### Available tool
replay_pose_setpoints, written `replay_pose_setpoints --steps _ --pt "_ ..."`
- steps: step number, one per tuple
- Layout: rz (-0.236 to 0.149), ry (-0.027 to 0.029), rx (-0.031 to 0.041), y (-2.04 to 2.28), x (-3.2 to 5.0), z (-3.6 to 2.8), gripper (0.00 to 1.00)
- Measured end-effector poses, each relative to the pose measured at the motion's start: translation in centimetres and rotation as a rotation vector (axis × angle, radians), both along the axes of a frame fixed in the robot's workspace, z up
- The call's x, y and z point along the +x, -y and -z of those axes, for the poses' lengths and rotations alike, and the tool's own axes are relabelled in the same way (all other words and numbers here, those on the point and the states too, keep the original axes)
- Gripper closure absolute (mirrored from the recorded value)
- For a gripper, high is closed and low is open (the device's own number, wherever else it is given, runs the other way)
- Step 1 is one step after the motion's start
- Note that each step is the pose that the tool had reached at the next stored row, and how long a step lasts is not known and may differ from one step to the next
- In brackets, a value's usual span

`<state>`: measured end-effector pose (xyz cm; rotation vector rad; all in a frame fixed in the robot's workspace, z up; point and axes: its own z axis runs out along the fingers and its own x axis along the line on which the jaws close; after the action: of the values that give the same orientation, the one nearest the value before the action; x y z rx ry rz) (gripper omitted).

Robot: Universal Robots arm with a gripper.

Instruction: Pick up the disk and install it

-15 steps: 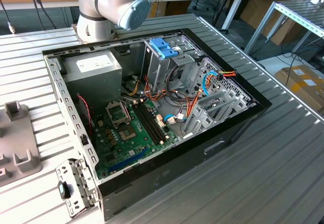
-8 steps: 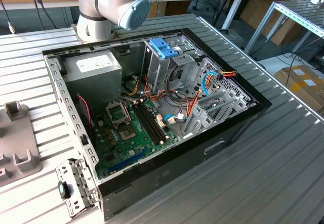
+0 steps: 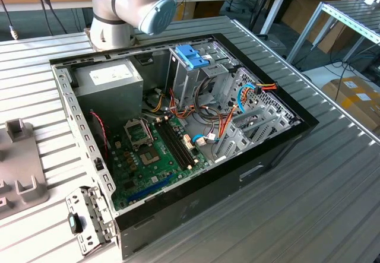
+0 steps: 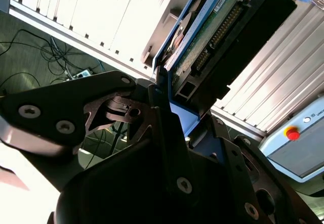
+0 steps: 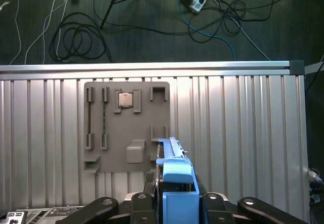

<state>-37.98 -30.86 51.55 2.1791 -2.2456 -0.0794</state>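
My gripper point(image 5: 174, 196) is shut on the disk point(image 5: 174, 171), holding it on edge by its bright blue carrier, above the ribbed metal table point(image 5: 243, 133). In the second wrist view the disk point(image 4: 217, 32) shows its green circuit board and dark body, with the blue rail running down into the gripper point(image 4: 169, 105). In the exterior view the open computer case point(image 3: 279, 150) lies on the table, with its metal drive cage point(image 3: 190, 79) standing near the back.
A grey fixture plate point(image 5: 126, 128) carrying a small square chip lies on the table beyond the disk; the same plate point(image 3: 21, 168) is at the exterior view's left. Cables point(image 5: 76, 37) lie on the floor past the table edge. A pendant with a red button point(image 4: 291, 133) is nearby.
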Motion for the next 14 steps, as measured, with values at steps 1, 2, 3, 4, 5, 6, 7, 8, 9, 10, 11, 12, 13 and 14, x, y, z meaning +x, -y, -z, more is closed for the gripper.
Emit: replay_pose_setpoints --steps 1,2,3,4,5,6,7,8,9,10,11,12,13,14 --pt "0.000 0.0000 0.0000 0.00 0.12 0.00 0.63" --pt "0.000 0.0000 0.0000 0.00 0.20 0.00 0.63" --pt "0.000 0.0000 0.0000 0.00 0.28 0.00 0.63" --pt "0.000 0.0000 0.0000 0.00 0.43 0.00 0.63" --pt "0.000 0.0000 0.0000 0.00 0.54 0.00 0.63" --pt "0.000 0.0001 0.0000 0.00 0.60 0.00 0.63" --pt "0.000 0.0001 0.0000 0.00 0.65 0.00 0.63" --pt "0.000 -0.0001 0.0000 0.00 0.72 0.00 0.63" --pt "0.000 0.0000 0.0000 0.00 0.78 0.00 0.63" --pt "0.000 0.0000 0.0000 0.00 0.91 0.00 0.63" --pt "0.000 0.0000 0.0000 0.00 0.95 0.00 0.63" --pt "0.000 0.0000 0.0000 0.00 1.03 0.00 0.63" --pt "0.000 0.0000 0.0000 0.00 1.12 0.00 0.63" --pt "0.000 0.0000 0.0000 0.00 1.18 0.00 0.63"
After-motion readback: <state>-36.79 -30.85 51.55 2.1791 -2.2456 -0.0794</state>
